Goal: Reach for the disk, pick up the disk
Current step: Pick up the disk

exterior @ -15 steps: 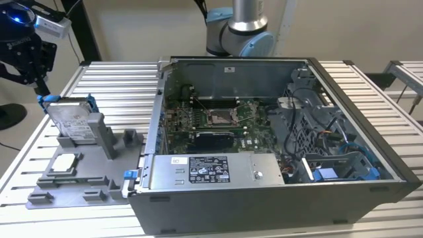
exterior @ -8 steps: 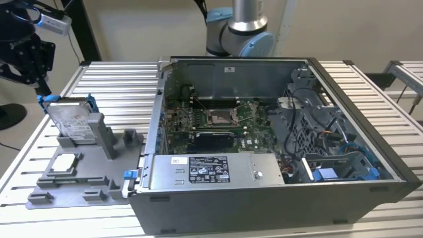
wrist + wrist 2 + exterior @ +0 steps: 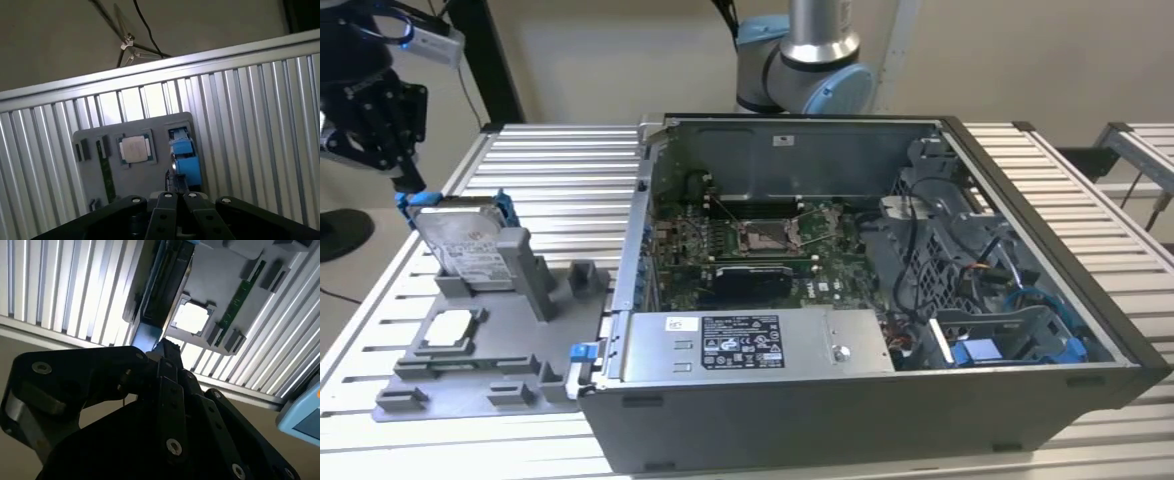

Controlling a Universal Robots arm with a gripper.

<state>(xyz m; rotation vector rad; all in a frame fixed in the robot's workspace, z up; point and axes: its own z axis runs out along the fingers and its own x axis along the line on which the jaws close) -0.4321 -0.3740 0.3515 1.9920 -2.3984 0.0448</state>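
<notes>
1. Found the claw (image 3: 408,184) at ten o'clock of the exterior view, pointing steeply down, its tip right at the top corner of the blue bracket (image 3: 410,203); could not tell whether clenched, released or already gripping.
2. Judged that downward pose as chosen to meet the thin upper edge from above, the one part standing free of its holder.
3. Placed the disk (image 3: 464,243) at five o'clock of the claw, label toward the camera, propped on edge and leaning back, seemingly not yet lifted.
4. Noted the grey fixture (image 3: 494,375) carrying it, with an upright post (image 3: 518,262) at the disk's four o'clock; took that seating as a way of keeping the drive standing and its top within reach.
5. Saw the white-topped chip (image 3: 450,328) lying flat in its own recess at six o'clock of the disk, apart from it, probably parked there to stay out of the grasp.
6. Found the fixture resting on the slatted worktop (image 3: 560,160), with the open computer case (image 3: 1107,330) at three o'clock, well apart from the claw, and the silver box (image 3: 747,345) just inside its near wall.
</notes>
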